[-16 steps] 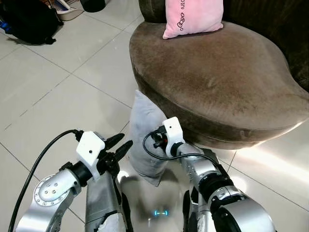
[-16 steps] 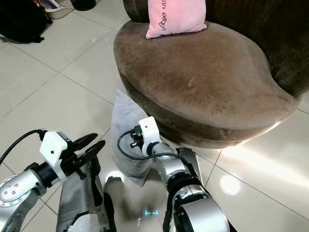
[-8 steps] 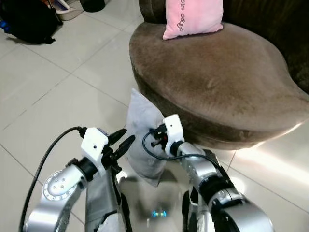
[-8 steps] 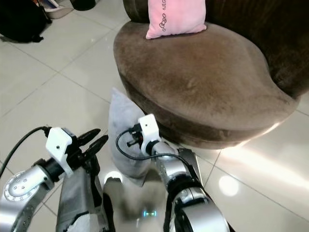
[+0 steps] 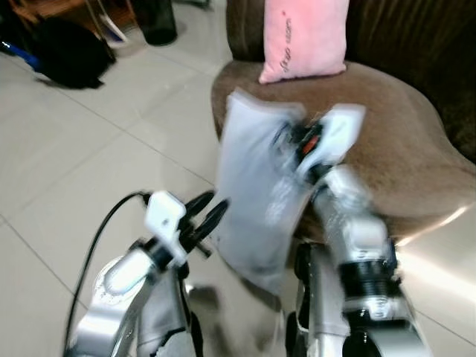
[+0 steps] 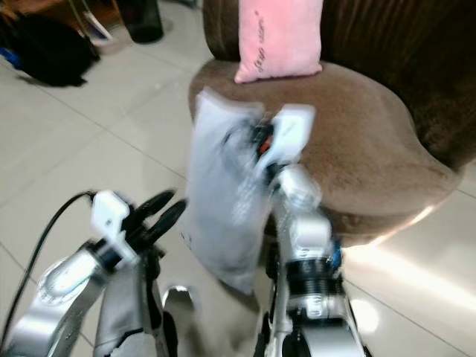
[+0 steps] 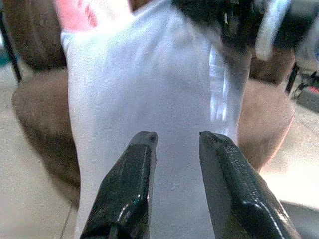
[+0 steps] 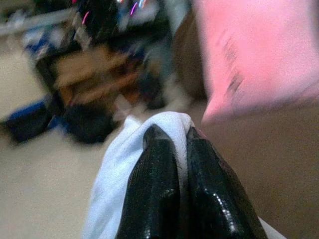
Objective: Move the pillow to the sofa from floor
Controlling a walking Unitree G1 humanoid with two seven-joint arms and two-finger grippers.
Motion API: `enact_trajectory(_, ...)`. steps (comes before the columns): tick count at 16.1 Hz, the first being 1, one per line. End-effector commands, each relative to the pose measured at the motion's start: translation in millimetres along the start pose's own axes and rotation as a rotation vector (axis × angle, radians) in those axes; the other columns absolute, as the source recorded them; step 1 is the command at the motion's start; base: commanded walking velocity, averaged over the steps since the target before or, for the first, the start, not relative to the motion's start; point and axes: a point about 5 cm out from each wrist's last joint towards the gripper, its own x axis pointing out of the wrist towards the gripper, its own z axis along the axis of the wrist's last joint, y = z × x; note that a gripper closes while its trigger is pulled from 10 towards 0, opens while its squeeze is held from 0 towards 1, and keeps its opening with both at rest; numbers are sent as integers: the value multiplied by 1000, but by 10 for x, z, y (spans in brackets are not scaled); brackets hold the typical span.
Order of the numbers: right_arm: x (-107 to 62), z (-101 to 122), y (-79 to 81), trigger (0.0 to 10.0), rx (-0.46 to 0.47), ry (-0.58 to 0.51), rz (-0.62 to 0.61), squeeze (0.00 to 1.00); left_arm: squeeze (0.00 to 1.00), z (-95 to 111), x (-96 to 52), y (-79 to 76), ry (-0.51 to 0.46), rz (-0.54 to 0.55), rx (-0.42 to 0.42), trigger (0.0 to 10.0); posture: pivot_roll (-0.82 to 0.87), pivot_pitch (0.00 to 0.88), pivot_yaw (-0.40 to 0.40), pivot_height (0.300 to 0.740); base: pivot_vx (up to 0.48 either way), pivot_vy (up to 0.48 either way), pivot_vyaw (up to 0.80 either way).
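With our right gripper point(image 8: 172, 137) pinched on only a fold of the grey pillow point(image 5: 256, 201), hanging off the floor at the sofa point(image 5: 416, 149) seat's nine o'clock edge, it could slip free, our left gripper point(image 7: 174, 144) waiting parted beside it.

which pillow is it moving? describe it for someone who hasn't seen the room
Find the brown sofa. In front of its seat edge hangs a pale grey pillow, pinched at its top corner by the right gripper. The other pillow, on the seat, is pink with lettering.
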Motion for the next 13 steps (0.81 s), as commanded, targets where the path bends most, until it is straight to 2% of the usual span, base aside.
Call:
enact_trajectory(1, 79, 602, -2, 0, 0, -219, -49, 0, 0, -78, -2, 32, 18, 5, 12, 10000, -50, 24, 41, 466, 0, 0, 0)
enact_trajectory(2, 92, 751, -26, 0, 15, -255, -71, 0, 0, -69, 17, 42, 4, 7, 16, 10000, -58, 6, 38, 466, 0, 0, 0)
enact_trajectory(3, 92, 1022, -70, 0, 57, -309, -103, 0, 0, -21, 59, 70, -28, 14, 23, 10000, -57, 1, 37, 466, 0, 0, 0)
enact_trajectory(5, 65, 1287, -140, 0, 37, -358, -126, 0, 0, 103, 137, 160, -69, 55, 46, 10000, -55, 0, 28, 466, 0, 0, 0)
enact_trajectory(6, 37, 1355, -166, 10000, -28, -348, -155, 0, 0, 222, 174, 212, -94, 97, 64, 10000, -59, 0, 27, 466, 0, 0, 0)
enact_trajectory(8, -24, 1312, -175, 10000, -58, -311, -126, 0, 0, 368, 225, 250, -90, 156, 91, 10000, -56, 0, 22, 466, 0, 0, 0)
enact_trajectory(10, -155, 1094, -163, 10000, -19, -242, -84, 0, 0, 473, 250, 290, -102, 229, 102, 10000, -55, 0, 16, 481, 0, 0, 0)
enact_trajectory(11, -180, 1010, -154, 10000, -16, -211, -94, 0, 0, 509, 268, 306, -111, 257, 103, 10000, -55, 0, 16, 491, 0, 0, 0)
enact_trajectory(13, -174, 1004, -119, 10000, -9, -194, -105, 0, 0, 542, 313, 340, -103, 303, 120, 10000, -51, 0, 11, 511, 0, 0, 0)
